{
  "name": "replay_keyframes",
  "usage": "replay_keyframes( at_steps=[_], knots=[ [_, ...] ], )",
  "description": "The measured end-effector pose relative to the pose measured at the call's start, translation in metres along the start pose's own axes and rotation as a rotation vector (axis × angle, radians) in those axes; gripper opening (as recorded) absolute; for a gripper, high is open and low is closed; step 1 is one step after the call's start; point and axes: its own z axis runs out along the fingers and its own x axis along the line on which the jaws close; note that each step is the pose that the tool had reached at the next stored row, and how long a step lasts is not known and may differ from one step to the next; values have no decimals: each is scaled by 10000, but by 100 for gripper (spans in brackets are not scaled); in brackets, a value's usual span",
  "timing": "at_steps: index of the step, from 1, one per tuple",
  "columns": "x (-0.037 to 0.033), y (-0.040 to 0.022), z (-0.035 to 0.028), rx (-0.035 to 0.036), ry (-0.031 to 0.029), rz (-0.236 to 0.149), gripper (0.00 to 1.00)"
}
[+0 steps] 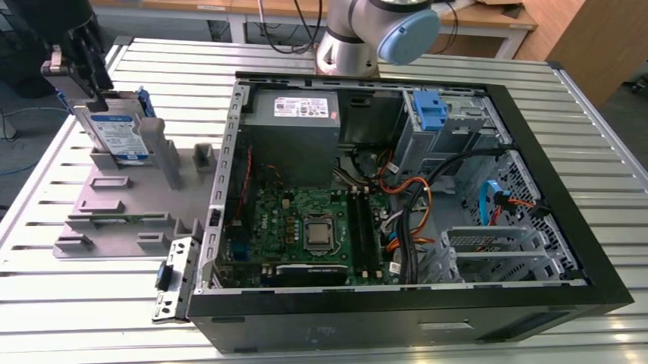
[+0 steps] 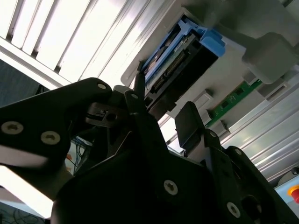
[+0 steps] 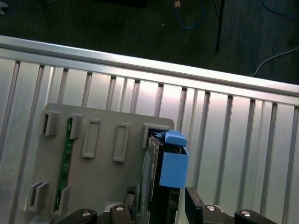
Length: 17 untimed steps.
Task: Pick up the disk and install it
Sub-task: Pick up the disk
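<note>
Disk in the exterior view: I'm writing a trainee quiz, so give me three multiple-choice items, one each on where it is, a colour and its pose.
1. Where is the disk? A) on the motherboard B) in the grey holder beside the computer case C) flat on the table
2. What colour are its side rails? A) blue B) red C) yellow
3. How is the disk posed? A) lying flat B) upright on edge C) upside down
Answers: 1 B, it sits in a holder slot at the exterior view's left of the case; 2 A, blue shows in both wrist views; 3 B, its label faces sideways.
</note>
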Motion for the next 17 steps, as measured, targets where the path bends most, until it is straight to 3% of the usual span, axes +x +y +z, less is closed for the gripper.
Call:
replay_keyframes(
  at_steps=[4, 9, 17],
  knots=[
    [1, -1, 14, 22, -16, 456, 53],
    [2, -2, 19, 27, -18, 477, 53],
    [-3, -7, 111, 26, -19, 520, 53]
  ],
)
